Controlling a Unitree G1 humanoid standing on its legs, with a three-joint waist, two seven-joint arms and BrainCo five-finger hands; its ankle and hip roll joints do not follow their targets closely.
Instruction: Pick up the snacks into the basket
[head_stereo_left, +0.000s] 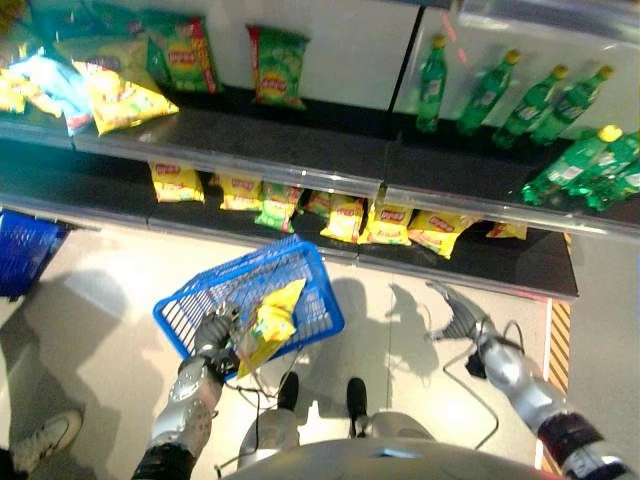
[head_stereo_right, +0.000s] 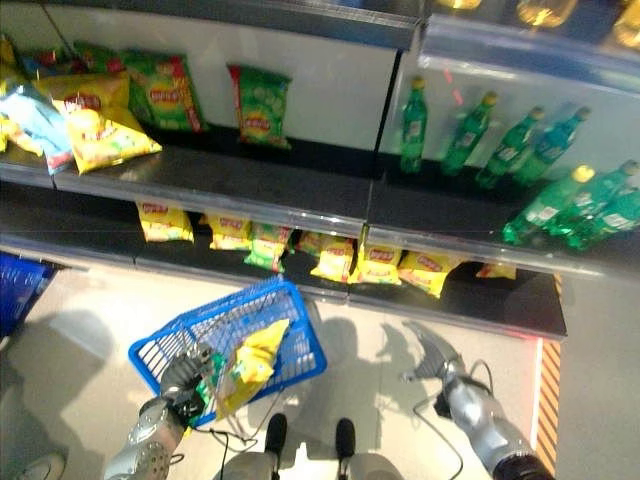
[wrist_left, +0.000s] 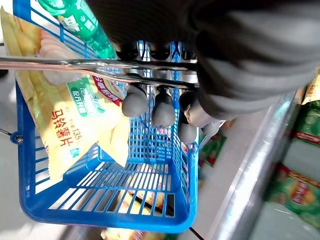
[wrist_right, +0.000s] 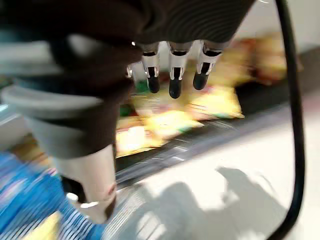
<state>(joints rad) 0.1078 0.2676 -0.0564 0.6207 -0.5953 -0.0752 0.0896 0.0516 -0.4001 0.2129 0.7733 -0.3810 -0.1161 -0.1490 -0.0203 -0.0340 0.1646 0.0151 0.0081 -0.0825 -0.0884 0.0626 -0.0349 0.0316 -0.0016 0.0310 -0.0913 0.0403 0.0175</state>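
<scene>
We hold the blue basket (head_stereo_left: 300, 262) by its wire handle (wrist_left: 75, 62) in our left robot hand (head_stereo_left: 212, 338), fingers curled round the wire, as the left wrist view shows. The basket hangs low over the floor (head_stereo_left: 110, 290), in front of the shelves, tilted so that its far end sits higher. One yellow snack bag (head_stereo_left: 268, 322) already lies in it, leaning over the near rim beside the hand; a green bottle (wrist_left: 80, 20) also shows in the basket in the left wrist view.

Our right robot hand (head_stereo_left: 455, 310) is free, fingers spread and holding nothing, hanging above the floor just before the lower shelf (head_stereo_left: 520, 265). The snacks still to be taken lie on that shelf: a row of yellow bags (head_stereo_left: 385, 222) with a green one among them, running along the shelf edge from left to right. They lie ahead of the right hand and a little to its left, higher in the eye views. More bags (head_stereo_left: 115, 95) stand on the upper shelf (head_stereo_left: 250, 140), further off, with green bottles (head_stereo_left: 530, 105) to the right.

We judge the right hand the nearer one and the only free one. The coming move turns on reaching forward and leftward to the closest yellow bags (head_stereo_left: 435, 232), whose long sides run along the shelf, then carrying one left to the basket.
</scene>
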